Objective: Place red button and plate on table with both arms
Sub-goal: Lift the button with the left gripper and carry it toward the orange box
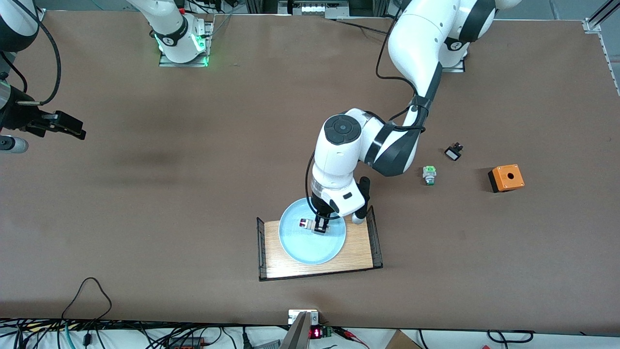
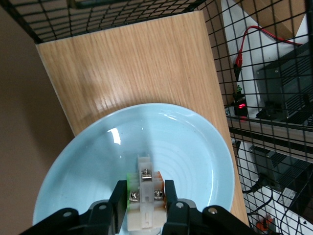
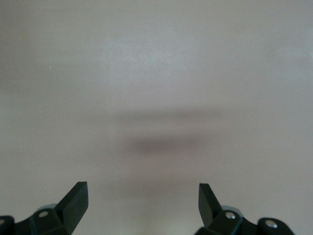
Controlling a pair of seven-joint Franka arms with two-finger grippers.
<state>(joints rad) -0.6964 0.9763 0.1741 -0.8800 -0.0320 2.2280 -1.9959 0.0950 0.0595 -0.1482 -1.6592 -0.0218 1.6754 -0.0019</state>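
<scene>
Left gripper (image 1: 321,228) clamped on red button (image 1: 306,223), on the plate (image 1: 295,247).
Plate sits on wood tray (image 1: 358,252), on the table (image 1: 193,203). Right gripper (image 3: 143,199) waits over bare table at the right arm's end, fingers apart, holding nothing.

The brown table (image 1: 145,218) carries a light-wood tray (image 1: 361,249) with black mesh ends near the front camera; toward the left arm's end lie a green-capped switch (image 1: 429,174), a small black part (image 1: 454,152), and an orange box (image 1: 506,178).
</scene>
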